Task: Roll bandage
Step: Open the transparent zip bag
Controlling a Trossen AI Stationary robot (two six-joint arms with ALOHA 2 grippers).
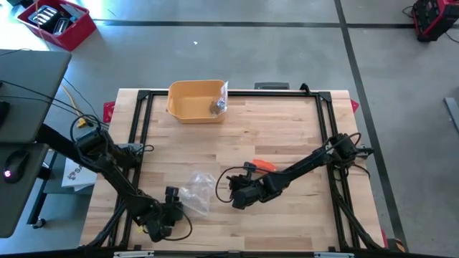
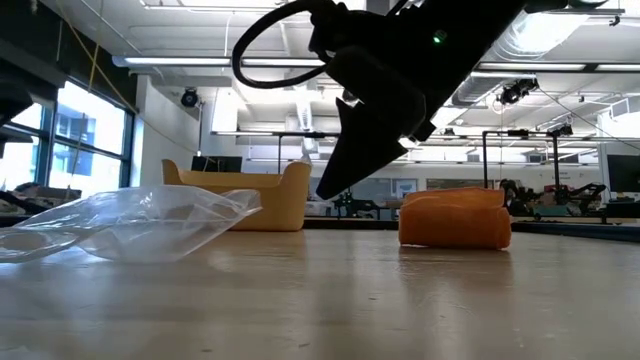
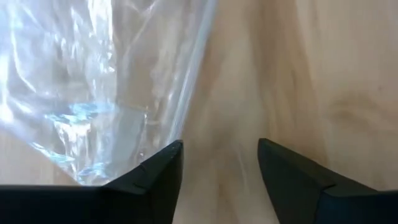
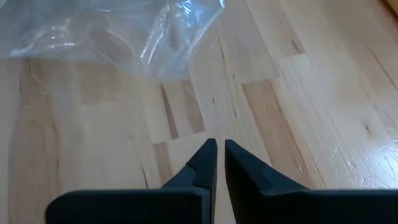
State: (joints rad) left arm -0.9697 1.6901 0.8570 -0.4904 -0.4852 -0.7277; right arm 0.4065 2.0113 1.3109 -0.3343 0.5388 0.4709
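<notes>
While left tool (image 3: 220,163) gapes beside clear bag (image 1: 195,188), right tool (image 4: 221,163) closed empty, orange bandage (image 1: 264,165) behind, yellow bin (image 1: 192,100) far.

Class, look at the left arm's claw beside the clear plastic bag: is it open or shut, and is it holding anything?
Open and empty: the left claw shows bare wood between its fingers, with the plastic bag lying just beside one finger.

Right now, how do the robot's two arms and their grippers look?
Both arms are dark, almost black, built of jointed segments with thin black cables looping beside them. The left gripper has two dark wedge-shaped fingers with flat inner faces. The right gripper has the same dark tapered fingers. A small green light glows on the right arm.
</notes>
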